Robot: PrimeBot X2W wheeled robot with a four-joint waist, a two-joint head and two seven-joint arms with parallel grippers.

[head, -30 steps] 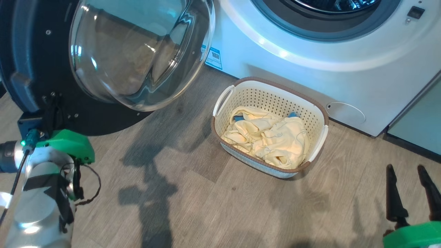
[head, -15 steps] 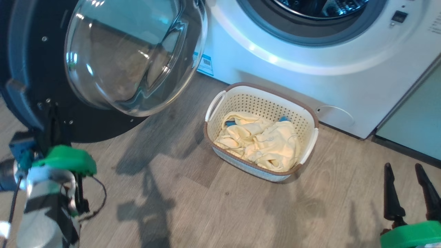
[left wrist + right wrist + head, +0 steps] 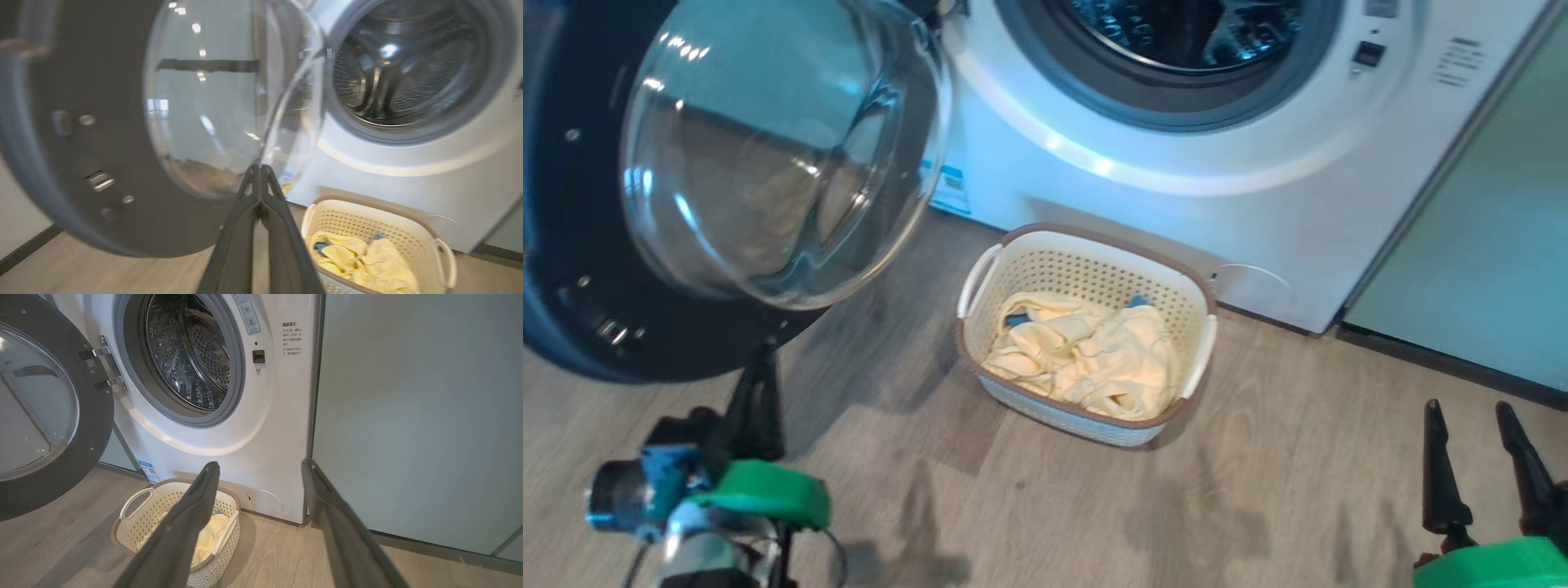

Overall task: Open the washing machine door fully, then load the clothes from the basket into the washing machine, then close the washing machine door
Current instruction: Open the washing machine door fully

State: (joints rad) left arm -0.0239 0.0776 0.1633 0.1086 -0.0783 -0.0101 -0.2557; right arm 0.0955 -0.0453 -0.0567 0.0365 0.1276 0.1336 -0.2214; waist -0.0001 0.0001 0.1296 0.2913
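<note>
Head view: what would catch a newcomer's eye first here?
The big round black washing machine door, clear-domed, stands open at the upper left. Right of it, the white washing machine shows its steel drum at the top edge. On the wood floor in front sits the cream basket, holding pale yellow clothes.
</note>
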